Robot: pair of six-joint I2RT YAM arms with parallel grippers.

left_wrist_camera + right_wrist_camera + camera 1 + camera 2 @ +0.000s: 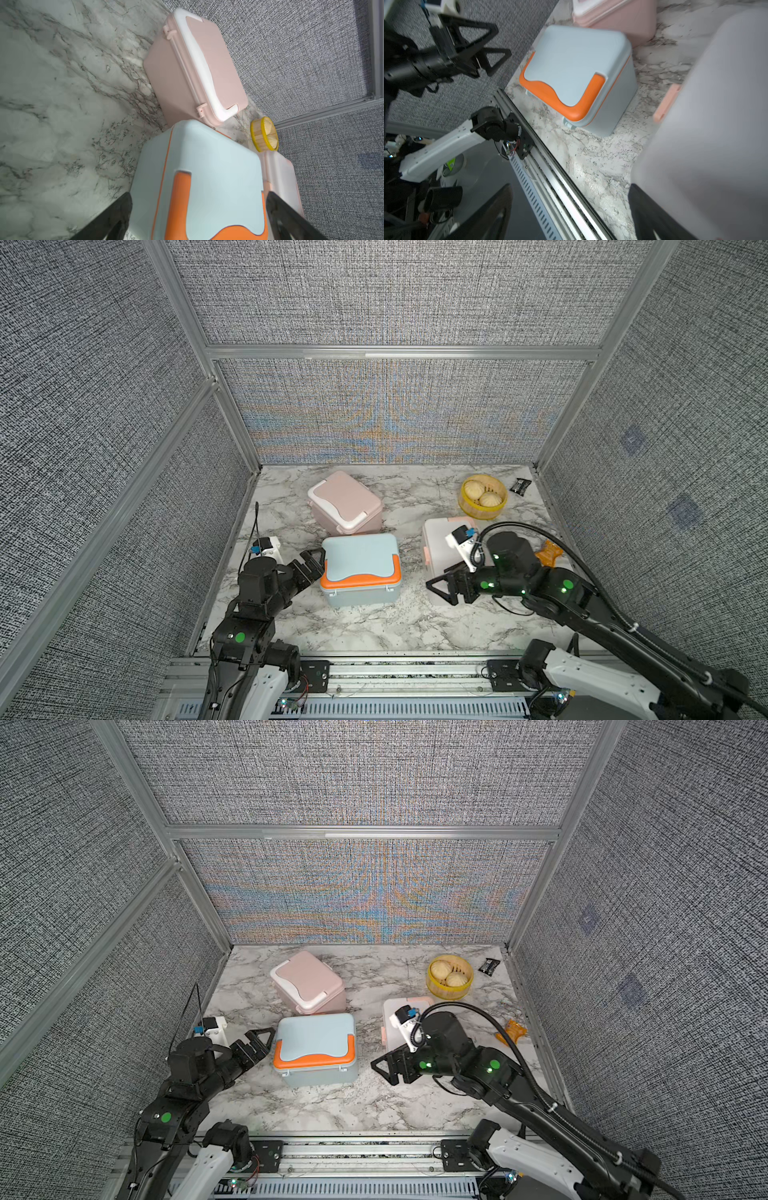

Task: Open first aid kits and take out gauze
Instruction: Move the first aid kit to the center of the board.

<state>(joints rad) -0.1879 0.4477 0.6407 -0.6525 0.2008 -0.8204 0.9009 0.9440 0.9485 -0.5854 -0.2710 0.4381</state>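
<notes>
Three first aid kits stand on the marble table with lids closed: pink [345, 504] at the back, light blue with orange trim [360, 568] in the middle, white [436, 547] on the right. No gauze is in view. My left gripper [318, 564] is open at the blue kit's left end; in the left wrist view its jaws [197, 218] straddle that end of the kit [207, 166] without closing on it. My right gripper [438, 591] is open at the white kit's front left corner, one finger [652, 214] beside the kit's wall [706, 124], nothing between the jaws.
A yellow basket of buns [482, 497] and a small black packet [520, 486] sit at the back right. An orange wrapper [548, 552] lies behind the right arm. Fabric walls close three sides, and a metal rail [395, 659] runs along the front edge.
</notes>
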